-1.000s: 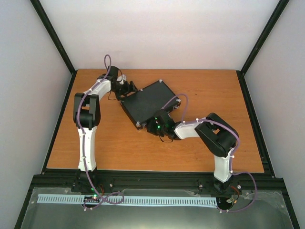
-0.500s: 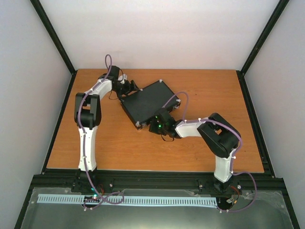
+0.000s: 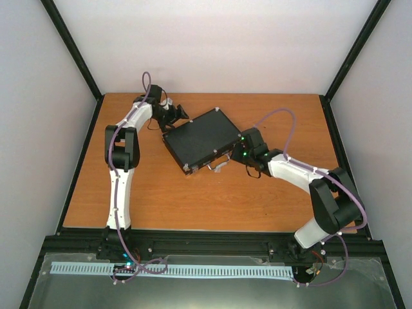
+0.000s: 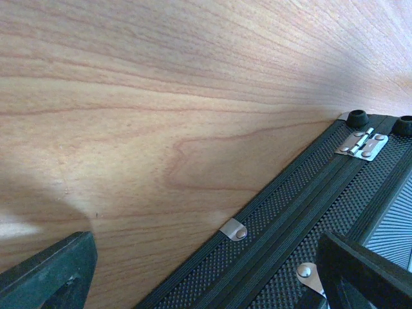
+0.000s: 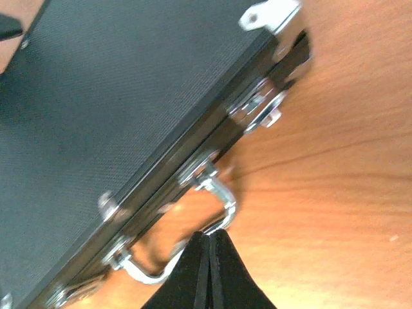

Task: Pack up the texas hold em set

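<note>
As right arm swung right, right gripper (image 5: 209,241) stayed clenched at silver handle (image 5: 219,206) of flat black hinged case (image 3: 201,138); left gripper (image 4: 206,273) stayed open.

Overhead view: bright, even, soft light, sharp throughout; the arms (image 3: 119,187) cast only faint shadows on the table (image 3: 270,199). Left wrist view: pale glare washes the wood at upper right, a soft shadow lies lower left, and the near fingers (image 4: 48,273) are out of focus. Right wrist view: blurred overall and warm-toned; the corner plate (image 5: 270,14) of the case (image 5: 96,109) is blown out white.
</note>
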